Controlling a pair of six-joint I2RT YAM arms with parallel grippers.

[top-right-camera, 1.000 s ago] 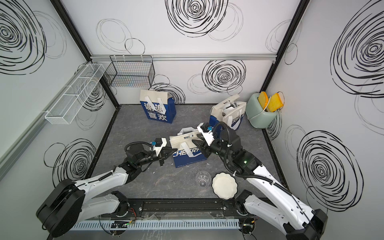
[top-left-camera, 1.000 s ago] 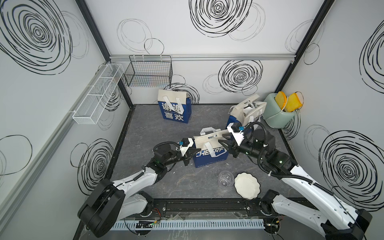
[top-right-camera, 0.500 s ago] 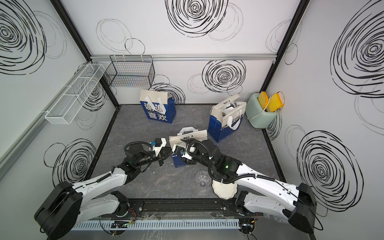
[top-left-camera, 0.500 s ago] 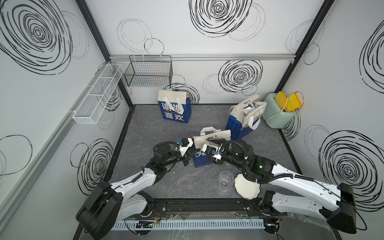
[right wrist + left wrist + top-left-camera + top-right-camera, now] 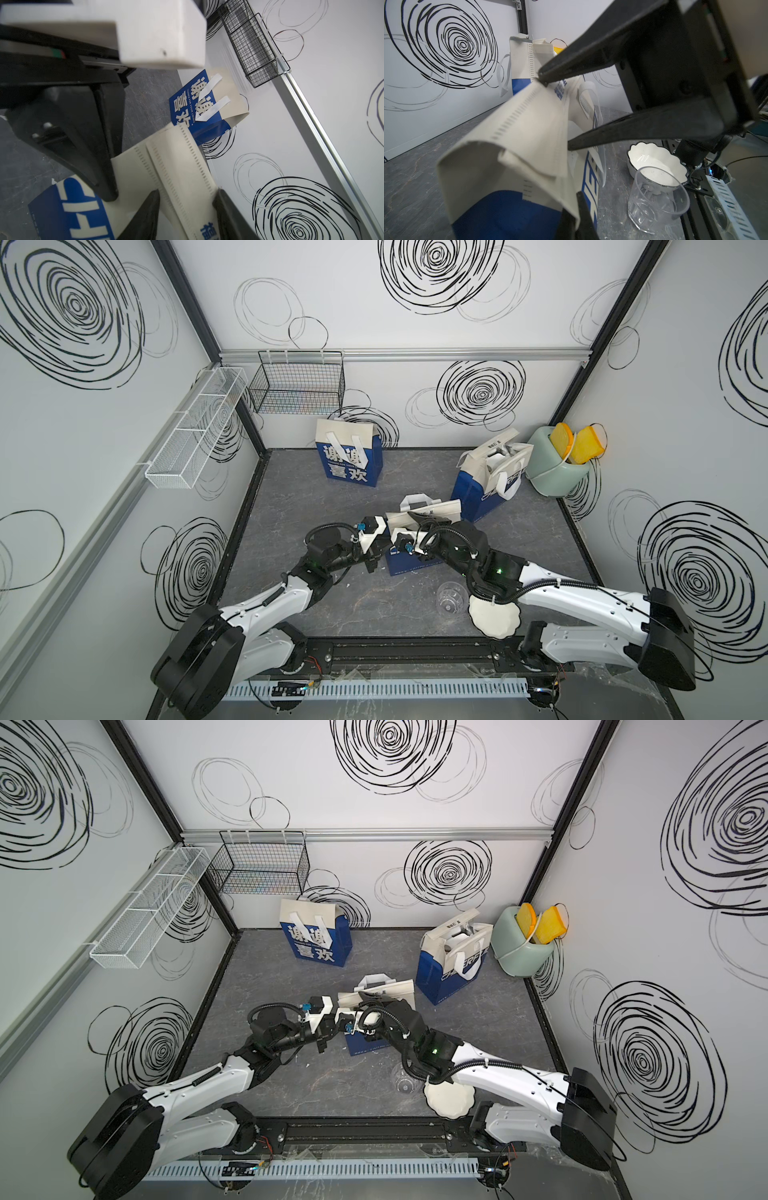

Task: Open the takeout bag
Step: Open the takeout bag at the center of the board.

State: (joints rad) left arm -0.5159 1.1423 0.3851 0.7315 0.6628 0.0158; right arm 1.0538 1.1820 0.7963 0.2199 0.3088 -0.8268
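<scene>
The takeout bag (image 5: pixel 432 512), blue below and white above, stands mid-floor, with its folded top flap (image 5: pixel 529 124) lying over. My left gripper (image 5: pixel 576 216) is shut on the bag's white top edge at its left end, also seen in both top views (image 5: pixel 380 537) (image 5: pixel 332 1021). My right gripper (image 5: pixel 187 193) is open and straddles the folded flap (image 5: pixel 182 166), one fingertip at each edge. In the left wrist view the right gripper (image 5: pixel 554 112) reaches in at the flap from the right. The two grippers almost meet.
A shut blue bag (image 5: pixel 349 456) stands at the back wall. An open blue bag (image 5: pixel 490 485) is at the right, beside a green bin (image 5: pixel 557 468). A clear glass cup (image 5: pixel 451 597) and a white bowl (image 5: pixel 494 618) sit under the right arm. Wire baskets (image 5: pixel 299 385) hang at the back left.
My right arm has swung down from the bag's right end to its left end, close to the left gripper. The left gripper keeps its hold in place.
</scene>
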